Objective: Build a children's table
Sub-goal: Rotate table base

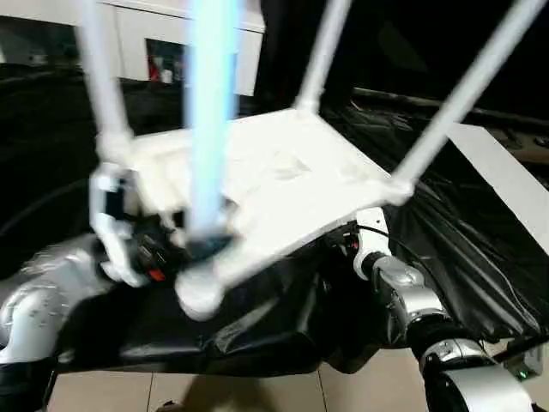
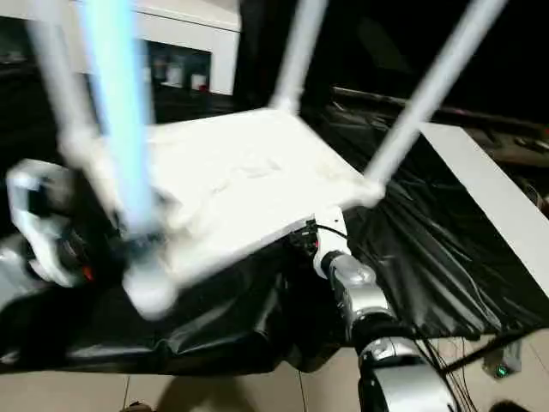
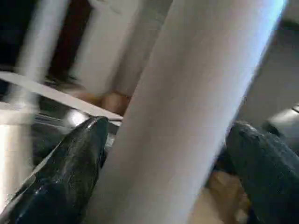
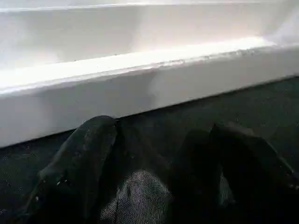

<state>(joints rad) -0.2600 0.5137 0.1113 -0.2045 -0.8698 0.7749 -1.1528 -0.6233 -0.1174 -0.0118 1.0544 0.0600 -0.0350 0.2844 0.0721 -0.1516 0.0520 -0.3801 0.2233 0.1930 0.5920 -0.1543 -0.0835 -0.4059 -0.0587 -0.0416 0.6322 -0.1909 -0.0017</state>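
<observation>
Children's table point(image 1: 283, 184): white plastic, upside down, ribbed underside of the top facing up, tilted, near edge raised over the front of the black-sheeted surface point(image 1: 480, 257). Four tube legs stood in the corner sockets and pointed upward; the near-left leg point(image 1: 210, 129) showed pale blue, the other three white.

Left claw point(image 3: 173, 154): at the near-left corner, its two black fingers point(image 3: 70, 172) spread wide on either side of that leg's tube, which ran between them. Whether the pads touched the tube could not be told.

Right claw point(image 4: 159, 163): low at the near-right side, just beside the white rim of the table top, fingers parted, nothing between them, dark sheet below.

White cabinet with glass doors point(image 1: 171, 47): behind the surface, far left.

White panel point(image 1: 506, 184): flat on the sheet, right side.
</observation>
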